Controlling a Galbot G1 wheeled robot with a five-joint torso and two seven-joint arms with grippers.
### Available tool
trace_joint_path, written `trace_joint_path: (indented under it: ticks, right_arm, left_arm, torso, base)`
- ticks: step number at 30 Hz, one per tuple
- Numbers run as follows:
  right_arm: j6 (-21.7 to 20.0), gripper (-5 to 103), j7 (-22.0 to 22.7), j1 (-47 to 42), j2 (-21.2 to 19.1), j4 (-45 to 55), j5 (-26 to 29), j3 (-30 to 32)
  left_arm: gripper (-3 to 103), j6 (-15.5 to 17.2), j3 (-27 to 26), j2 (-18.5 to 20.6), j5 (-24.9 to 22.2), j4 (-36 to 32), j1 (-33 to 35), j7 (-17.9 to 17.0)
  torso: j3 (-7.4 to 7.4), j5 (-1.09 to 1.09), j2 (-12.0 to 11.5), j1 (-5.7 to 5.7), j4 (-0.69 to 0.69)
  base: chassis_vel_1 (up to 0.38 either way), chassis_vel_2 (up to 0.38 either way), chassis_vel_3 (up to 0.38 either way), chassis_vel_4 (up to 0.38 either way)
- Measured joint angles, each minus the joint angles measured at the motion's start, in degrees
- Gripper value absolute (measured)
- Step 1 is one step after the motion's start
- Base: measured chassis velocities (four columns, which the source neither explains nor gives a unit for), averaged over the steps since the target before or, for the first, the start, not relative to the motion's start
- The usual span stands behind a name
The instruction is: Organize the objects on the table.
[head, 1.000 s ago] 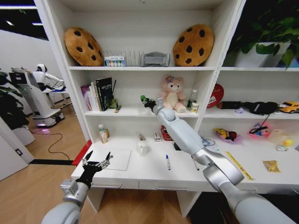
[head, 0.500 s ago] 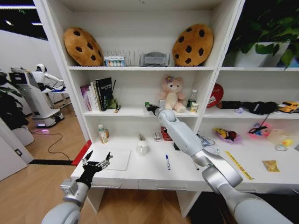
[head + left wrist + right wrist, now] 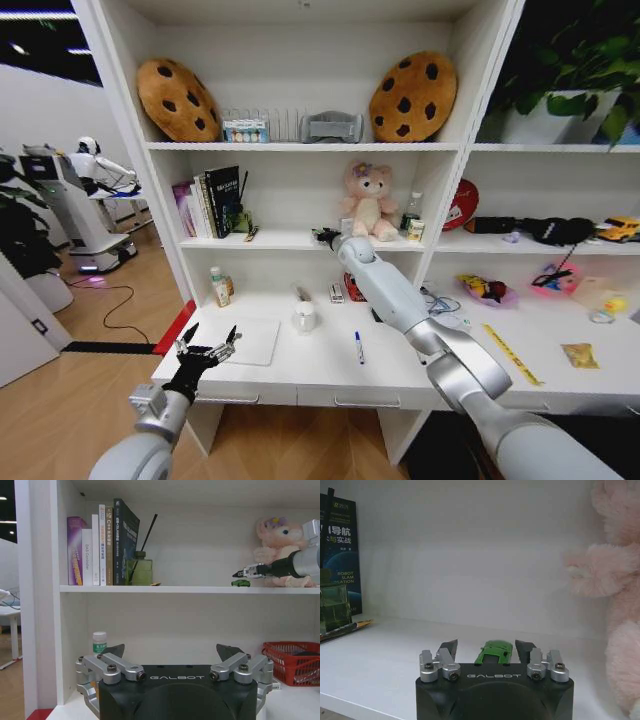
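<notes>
Green toy car sits on the middle shelf, at nine o'clock from the pink bear. Our right gripper, open and empty, brackets it; we judge it light, rigid, slick—grip its flanks. Left gripper idles open.

Black left gripper with silver linkages hovers over white desk, fingers spread apart. White shelf holds upright books, green reed-diffuser bottle, tiny green toy car, pink plush bear. Right gripper tip just beside car, contact unclear. White-capped small bottle and red mesh basket on desk.
</notes>
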Motion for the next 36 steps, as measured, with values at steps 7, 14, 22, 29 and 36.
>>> trace_joint_path:
  ticks: [7,14,22,29,36]
  right_arm:
    - [-0.6,88,1.4,-1.3,-1.9,7.0,-0.8,0.2]
    - [-8.3,100,21.4,-12.0,-14.0,37.8,10.1,-1.0]
    - [-9.6,100,25.1,-29.7,-26.7,58.1,14.0,6.4]
    - [-7.0,100,24.3,-47.6,-29.1,61.2,13.9,16.4]
    - [-0.9,100,16.1,-61.7,-24.9,53.2,8.2,25.9]
  left_arm:
    - [100,0.0,0.0,0.0,0.0,0.0,0.0,0.0]
    - [100,0.0,0.0,0.0,0.0,0.0,0.0,0.0]
    - [100,0.0,0.0,0.0,0.0,0.0,0.0,0.0]
    - [100,0.0,0.0,0.0,0.0,0.0,0.0,0.0]
    - [100,0.0,0.0,0.0,0.0,0.0,0.0,0.0]
  torso:
    - [0.0,0.0,0.0,0.01,0.01]
    - [-0.01,0.0,0.0,0.0,0.01]
    - [-0.01,0.02,0.0,-0.01,-0.02]
    - [0.0,0.04,0.0,-0.01,-0.01]
    - [0.0,0.01,0.0,-0.01,-0.01]
  base:
    - [0.0,0.0,0.0,0.0]
    - [0.0,0.0,0.0,0.0]
    - [0.0,0.0,0.0,0.0]
    - [0.0,0.0,0.0,0.0]
    - [0.0,0.0,0.0,0.0]
